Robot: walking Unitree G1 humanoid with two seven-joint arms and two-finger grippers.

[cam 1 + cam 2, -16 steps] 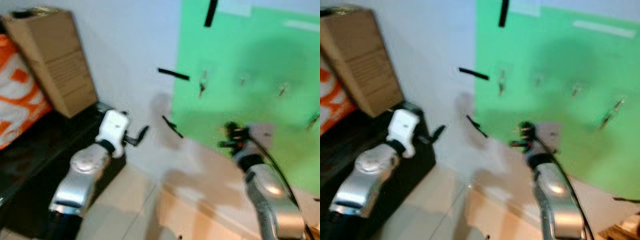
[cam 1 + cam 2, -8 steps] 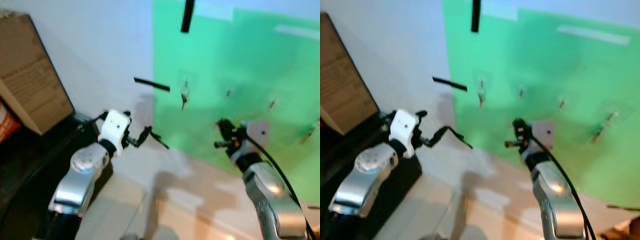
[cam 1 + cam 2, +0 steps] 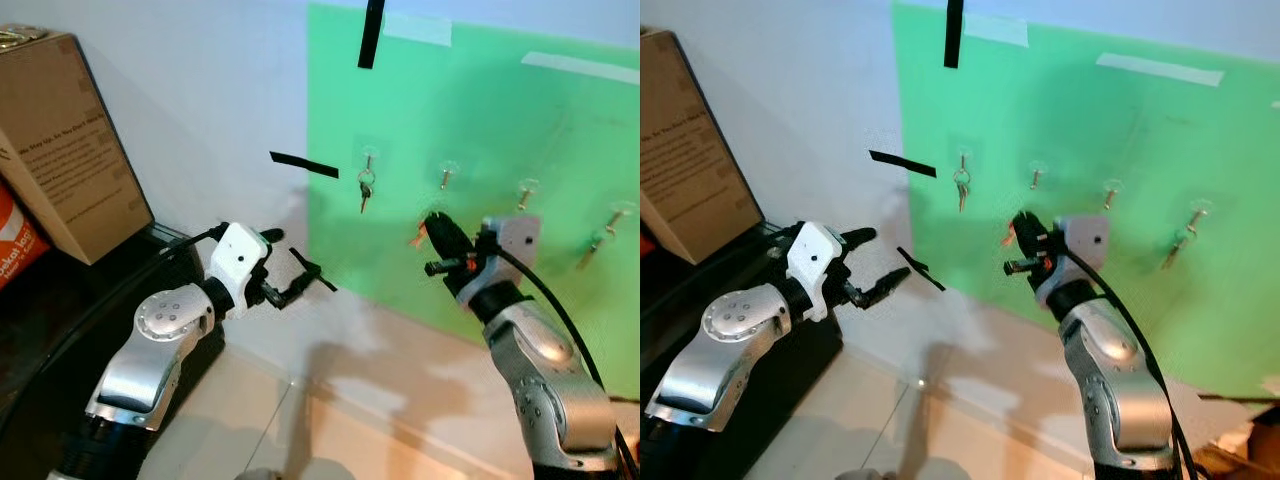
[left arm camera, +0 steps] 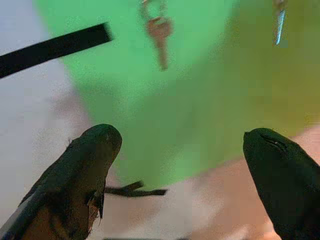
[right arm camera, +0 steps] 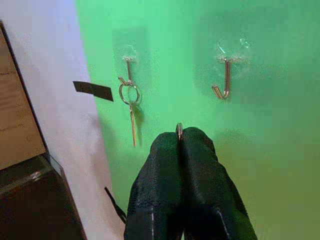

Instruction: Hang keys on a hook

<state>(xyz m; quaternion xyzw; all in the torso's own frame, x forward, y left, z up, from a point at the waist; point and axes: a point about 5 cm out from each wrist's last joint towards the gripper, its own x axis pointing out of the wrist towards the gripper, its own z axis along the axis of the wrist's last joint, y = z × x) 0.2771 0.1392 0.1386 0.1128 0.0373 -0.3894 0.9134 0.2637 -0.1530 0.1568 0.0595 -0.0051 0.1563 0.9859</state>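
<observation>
Green paper sheet (image 3: 480,200) covers the pale wall, and a row of small clear-backed metal hooks is stuck across it. On the leftmost hook (image 5: 128,62) a silver key on a ring (image 5: 131,107) already hangs. Just beside it is a bare metal J-shaped hook (image 5: 224,80), then two more hooks further to the right, the last one (image 3: 1185,235) also carrying something small and metallic.

Raised in front of the sheet, the right gripper (image 5: 180,142) has its jaws pressed together on a thin metal ring (image 5: 179,131), whose edge pokes out at the fingertips. It sits below and between the first two hooks, near the sheet but not touching a hook. A key on the held ring shows beside the gripper in the head view.

Lower and to the left, near the wall, the left gripper (image 4: 182,150) hangs with its jaws spread wide and nothing between them.

Strips of black tape (image 3: 303,165) mark the wall, and a brown cardboard box (image 3: 65,140) stands on a dark shelf at the far left.
</observation>
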